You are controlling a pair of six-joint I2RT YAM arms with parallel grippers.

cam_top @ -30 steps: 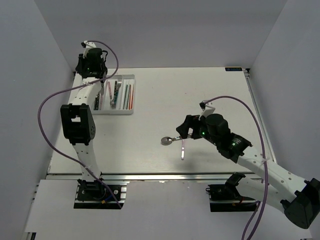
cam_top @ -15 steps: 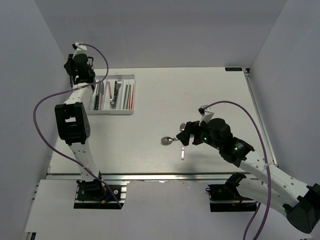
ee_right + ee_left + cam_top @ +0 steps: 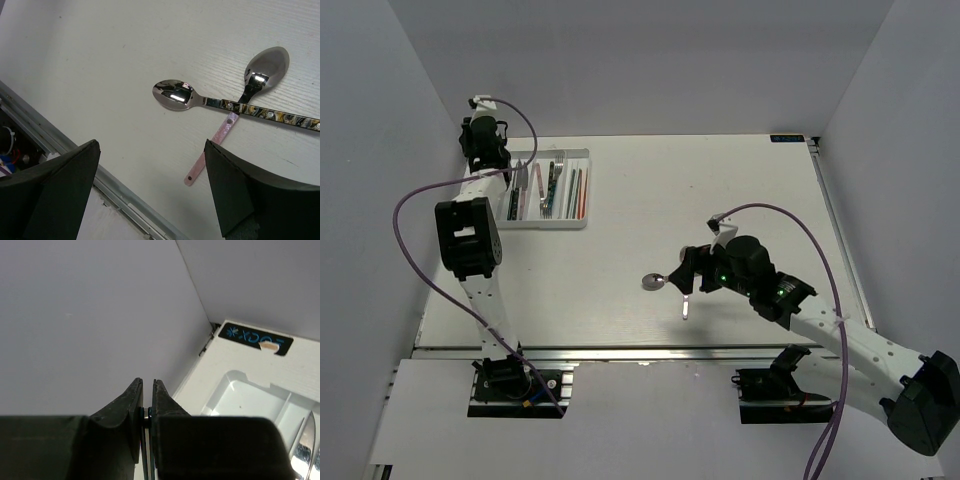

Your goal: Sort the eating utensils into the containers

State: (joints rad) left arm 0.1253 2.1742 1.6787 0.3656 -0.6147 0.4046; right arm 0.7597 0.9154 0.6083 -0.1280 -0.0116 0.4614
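Note:
Two spoons lie crossed on the table. One has a dark patterned handle and its bowl points left. The other has a pink handle, which also shows in the top view. My right gripper is open and empty, hovering just over them. The white cutlery tray at the far left holds several forks, knives and chopsticks. My left gripper is beside the tray's far-left corner, raised. Its fingers are shut on a thin, dark-handled utensil.
The left wall stands close behind my left gripper. An empty short tray compartment and a black label at the table's far-left corner show in the left wrist view. The metal rail runs along the near table edge.
My left gripper has swung from over the tray's left side out to its far-left corner. My right gripper has shifted slightly left and nearer over the spoons. The spoons have not moved.

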